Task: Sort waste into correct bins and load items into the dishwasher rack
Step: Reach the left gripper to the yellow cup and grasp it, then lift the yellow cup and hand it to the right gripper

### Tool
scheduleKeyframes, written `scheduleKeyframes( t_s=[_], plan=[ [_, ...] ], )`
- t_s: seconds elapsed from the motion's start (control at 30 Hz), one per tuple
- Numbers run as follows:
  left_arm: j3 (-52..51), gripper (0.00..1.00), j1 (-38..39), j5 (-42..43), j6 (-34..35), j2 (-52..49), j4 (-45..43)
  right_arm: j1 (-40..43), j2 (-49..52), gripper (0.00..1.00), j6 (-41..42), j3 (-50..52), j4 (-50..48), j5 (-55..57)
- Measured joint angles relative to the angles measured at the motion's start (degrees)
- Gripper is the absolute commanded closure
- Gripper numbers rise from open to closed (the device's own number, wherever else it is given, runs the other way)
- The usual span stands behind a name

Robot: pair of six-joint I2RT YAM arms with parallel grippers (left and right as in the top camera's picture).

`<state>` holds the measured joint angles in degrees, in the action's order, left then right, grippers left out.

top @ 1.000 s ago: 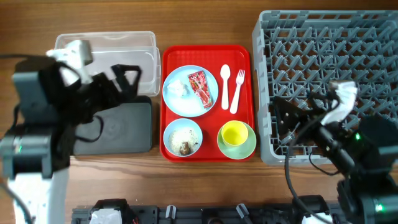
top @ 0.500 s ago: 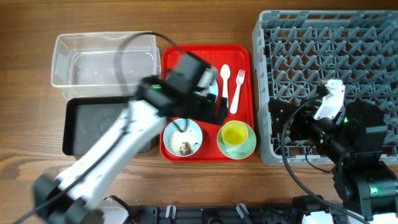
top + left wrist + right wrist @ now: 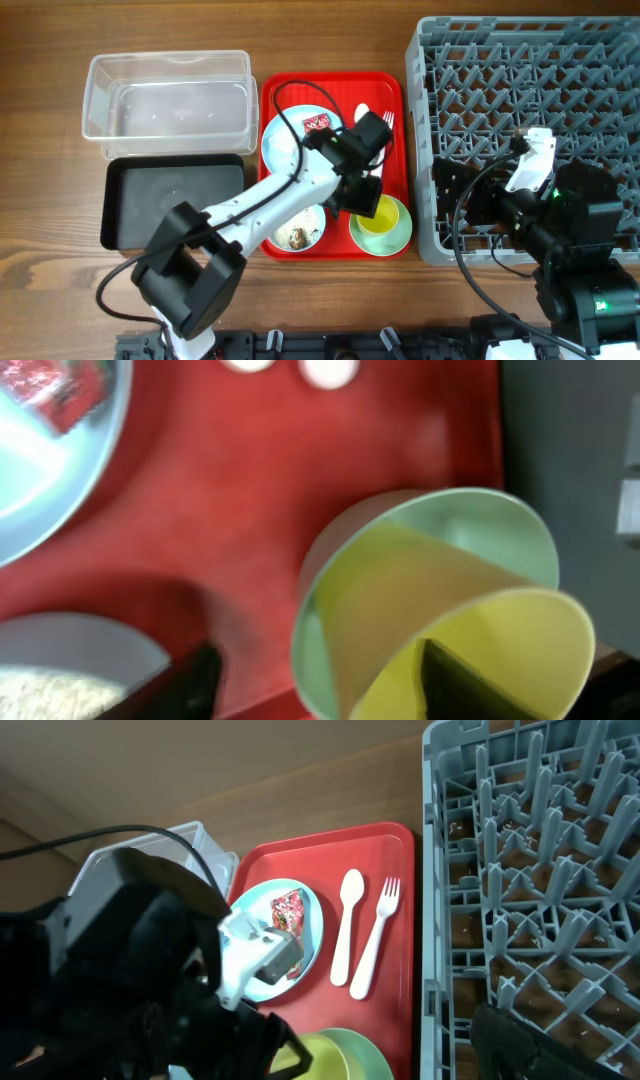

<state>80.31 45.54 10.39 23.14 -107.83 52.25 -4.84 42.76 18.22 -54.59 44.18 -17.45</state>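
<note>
My left gripper (image 3: 362,195) is open over the red tray's front right. In the left wrist view (image 3: 320,685) one finger is inside the small yellow cup (image 3: 450,590) and the other outside the pale green bowl (image 3: 470,520) that holds it. The light blue plate (image 3: 290,140) carries the red wrapper (image 3: 318,124). The light blue bowl (image 3: 295,228) holds rice crumbs and a brown lump. The white spoon (image 3: 347,925) and fork (image 3: 375,935) lie on the tray. My right gripper (image 3: 450,195) is open and empty at the grey rack's (image 3: 520,80) front left corner.
The clear tub (image 3: 165,95) and the black tray (image 3: 150,200) stand left of the red serving tray (image 3: 395,100). My left arm crosses the plate and the blue bowl, hiding the tissue. The rack's pegs fill the right side.
My left arm swung from over the bins across to the red tray and now has its open fingers on the yellow cup's rim. The right arm drew in slightly, then stayed still.
</note>
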Motion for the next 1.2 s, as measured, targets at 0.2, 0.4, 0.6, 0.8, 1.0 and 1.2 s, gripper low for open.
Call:
scheduleKeyframes(
  t_s=[0.2, 0.4, 0.6, 0.8, 1.0, 1.2],
  plan=[
    [0.00, 0.96, 2.19, -0.50, 0.07, -1.27, -1.18, 0.00, 0.00, 0.00, 0.00, 0.00, 0.00, 0.15],
    [0.00, 0.96, 1.46, -0.70, 1.22, -1.29, -1.31, 0.00, 0.00, 0.00, 0.44, 0.00, 0.00, 0.15],
    [0.00, 0.96, -3.28, 3.72, 1.81, 1.38, -0.07, 0.00, 0.00, 0.00, 0.72, 0.00, 0.00, 0.11],
    [0.02, 0.96, -18.29, 23.93, 0.63, 9.90, -0.76, 0.00, 0.04, 0.02, 1.38, 0.00, -2.49, -5.55],
    [0.00, 0.96, -30.23, 49.27, -1.42, 12.13, -1.01, 0.00, 2.51, 0.08, 1.46, -0.02, -11.21, -20.65],
    [0.00, 0.96, -31.28, 67.91, -1.90, 12.15, -1.07, 0.00, 10.03, 0.15, 1.44, -0.17, -23.78, -38.14]
  ],
)
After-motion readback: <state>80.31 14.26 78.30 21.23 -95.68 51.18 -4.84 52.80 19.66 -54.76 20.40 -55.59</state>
